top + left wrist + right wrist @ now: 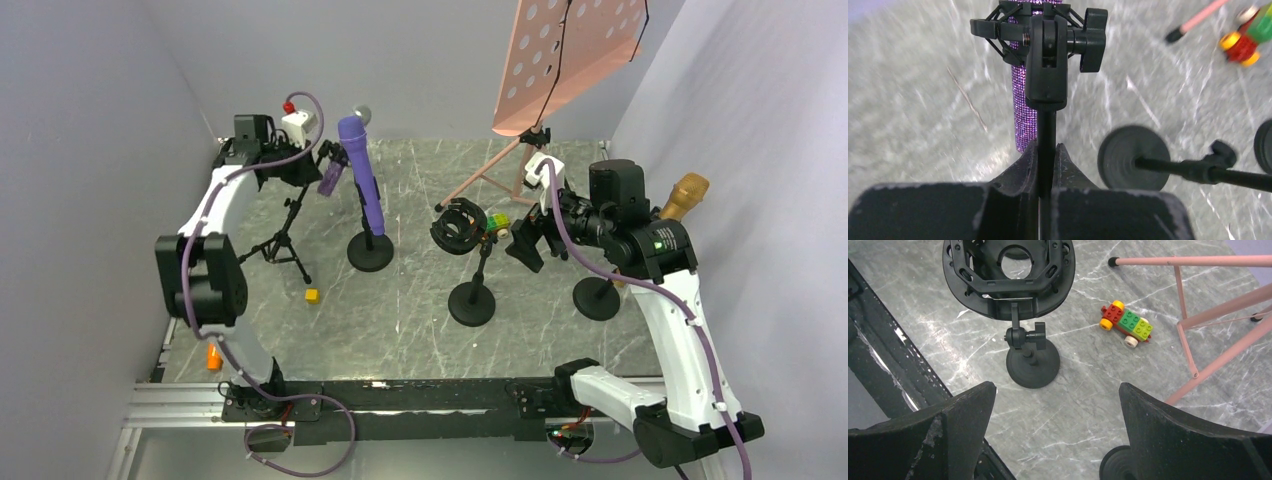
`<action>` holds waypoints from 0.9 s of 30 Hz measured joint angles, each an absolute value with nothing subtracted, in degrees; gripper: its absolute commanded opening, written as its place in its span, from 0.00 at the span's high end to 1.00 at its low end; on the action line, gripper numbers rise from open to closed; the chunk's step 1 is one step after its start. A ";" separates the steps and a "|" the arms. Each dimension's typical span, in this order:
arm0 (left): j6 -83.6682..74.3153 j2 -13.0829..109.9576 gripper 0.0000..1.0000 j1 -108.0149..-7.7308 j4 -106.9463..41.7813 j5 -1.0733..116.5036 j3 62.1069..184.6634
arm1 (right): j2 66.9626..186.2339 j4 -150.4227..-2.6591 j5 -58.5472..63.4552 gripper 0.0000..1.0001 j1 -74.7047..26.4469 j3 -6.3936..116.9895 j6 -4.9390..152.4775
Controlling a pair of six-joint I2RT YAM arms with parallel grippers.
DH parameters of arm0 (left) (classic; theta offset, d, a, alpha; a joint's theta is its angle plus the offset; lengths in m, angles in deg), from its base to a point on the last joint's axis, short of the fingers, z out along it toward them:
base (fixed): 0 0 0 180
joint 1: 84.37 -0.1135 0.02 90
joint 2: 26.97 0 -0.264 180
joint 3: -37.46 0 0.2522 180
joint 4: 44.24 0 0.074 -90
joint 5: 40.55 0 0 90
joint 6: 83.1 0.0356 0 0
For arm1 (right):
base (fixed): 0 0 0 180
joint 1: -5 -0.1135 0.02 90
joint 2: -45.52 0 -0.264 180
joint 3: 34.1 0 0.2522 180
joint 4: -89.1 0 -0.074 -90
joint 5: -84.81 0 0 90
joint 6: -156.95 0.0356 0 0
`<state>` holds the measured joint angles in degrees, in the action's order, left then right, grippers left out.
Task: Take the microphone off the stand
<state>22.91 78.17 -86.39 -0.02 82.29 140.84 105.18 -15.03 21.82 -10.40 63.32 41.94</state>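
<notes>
Left arm (212, 205) and right arm (672, 320) share white link shells and black joint housings, with 1 purple cable (183, 285) clipped along each. A green light (657, 240) glows on the right arm. Left gripper (1047, 146) and right gripper (1055, 390) have matte black fingers, edges chipped grey.

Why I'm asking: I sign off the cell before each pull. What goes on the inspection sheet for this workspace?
surface: grey marbled tabletop, no spills seen.
job's things: glittery purple microphone seated in black clip atop stand pole.
clutter: brick toy car, yellow block, orange block, empty shock-mount stand.
end effectors: left end effector shut on the stand pole below the clip; right end effector open, holding nothing.
cables: purple cable along each arm.
surroundings: pink music stand, gold microphone, grey walls.
</notes>
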 measured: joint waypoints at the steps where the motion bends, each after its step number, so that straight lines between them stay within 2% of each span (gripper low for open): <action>1: 21.69 75.44 1.00 -86.39 -3.26 82.88 138.68 | 105.35 -14.79 21.82 0.01 -10.40 63.39 41.85; 7: 12.82 67.14 1.00 -86.98 -31.23 85.81 127.22 | 107.60 -12.58 20.81 0.01 -10.36 65.33 40.67; 14: 0.07 71.29 1.00 -87.36 -60.59 84.92 119.99 | 109.72 -7.66 17.95 0.01 -10.25 68.41 38.44; 18: -2.35 76.84 1.00 -87.40 -70.07 84.09 121.89 | 111.47 -4.12 16.07 0.01 -10.16 70.05 37.33; 27: -2.79 84.60 1.00 -87.16 -81.33 81.07 124.82 | 115.12 -0.23 13.56 0.01 -9.96 70.67 36.08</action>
